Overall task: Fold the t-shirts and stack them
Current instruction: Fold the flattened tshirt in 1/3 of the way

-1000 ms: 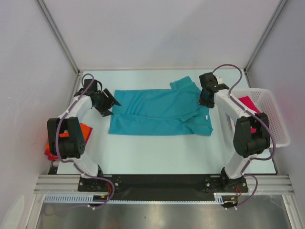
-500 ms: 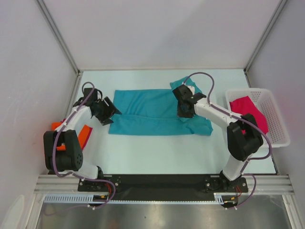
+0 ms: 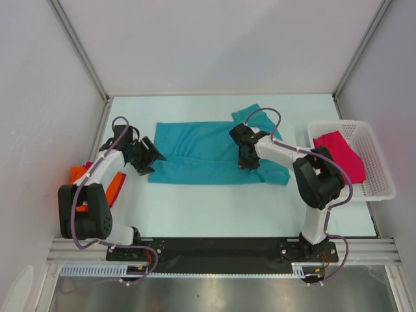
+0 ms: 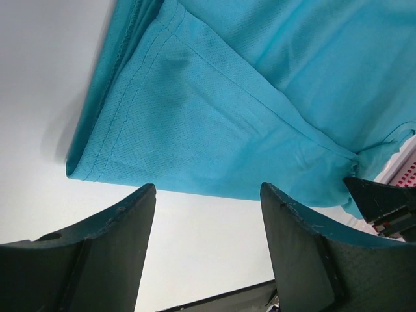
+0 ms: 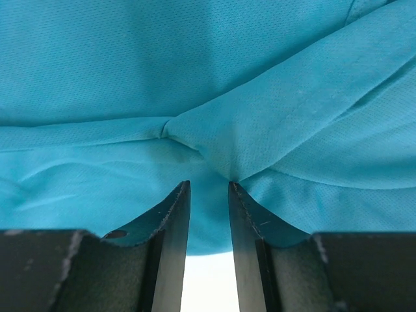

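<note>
A teal t-shirt (image 3: 201,153) lies spread flat across the middle of the table, one sleeve (image 3: 250,116) sticking out at the back. My right gripper (image 3: 246,161) is down on its right half; in the right wrist view its jaws (image 5: 208,185) stand a narrow gap apart at a puckered fold of the teal cloth (image 5: 195,78). My left gripper (image 3: 155,162) is open at the shirt's left front corner. In the left wrist view its jaws (image 4: 208,192) stand wide over bare table, just short of the hem (image 4: 195,117). A magenta-pink t-shirt (image 3: 338,156) lies in the basket. An orange t-shirt (image 3: 116,185) lies at the left edge.
The white lattice basket (image 3: 383,188) stands at the table's right edge. White walls and metal posts close in the table at the back and sides. The arm bases sit on the black rail (image 3: 221,247) at the near edge.
My right arm swung left from beside the basket onto the teal shirt, and its jaws have narrowed. My left gripper slid slightly toward the shirt's corner, still open.
</note>
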Robot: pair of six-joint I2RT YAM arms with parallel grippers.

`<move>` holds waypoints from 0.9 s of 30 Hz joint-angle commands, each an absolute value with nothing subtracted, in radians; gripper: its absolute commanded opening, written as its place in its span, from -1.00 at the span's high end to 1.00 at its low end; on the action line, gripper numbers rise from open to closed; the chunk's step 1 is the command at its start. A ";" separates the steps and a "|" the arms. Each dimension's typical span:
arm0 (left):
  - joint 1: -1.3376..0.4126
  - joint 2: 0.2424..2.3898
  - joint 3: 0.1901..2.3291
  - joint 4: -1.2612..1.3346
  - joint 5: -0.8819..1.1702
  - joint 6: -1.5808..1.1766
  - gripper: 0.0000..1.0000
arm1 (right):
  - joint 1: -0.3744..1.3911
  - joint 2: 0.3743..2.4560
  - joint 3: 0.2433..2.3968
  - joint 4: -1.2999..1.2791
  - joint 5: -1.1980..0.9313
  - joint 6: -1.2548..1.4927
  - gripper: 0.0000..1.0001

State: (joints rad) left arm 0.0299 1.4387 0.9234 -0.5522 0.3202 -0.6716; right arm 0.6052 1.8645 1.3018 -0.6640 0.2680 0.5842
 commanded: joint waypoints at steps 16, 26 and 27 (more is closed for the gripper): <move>0.029 1.410 0.934 -0.526 0.328 -0.640 -0.41 | 0.519 2.032 1.545 -0.681 0.344 0.509 0.34; 0.034 1.422 0.940 -0.534 0.324 -0.630 -0.41 | 0.492 2.048 1.582 -0.683 0.370 0.491 0.36; 0.037 1.424 0.946 -0.534 0.322 -0.632 -0.41 | 0.486 2.039 1.585 -0.677 0.379 0.483 0.36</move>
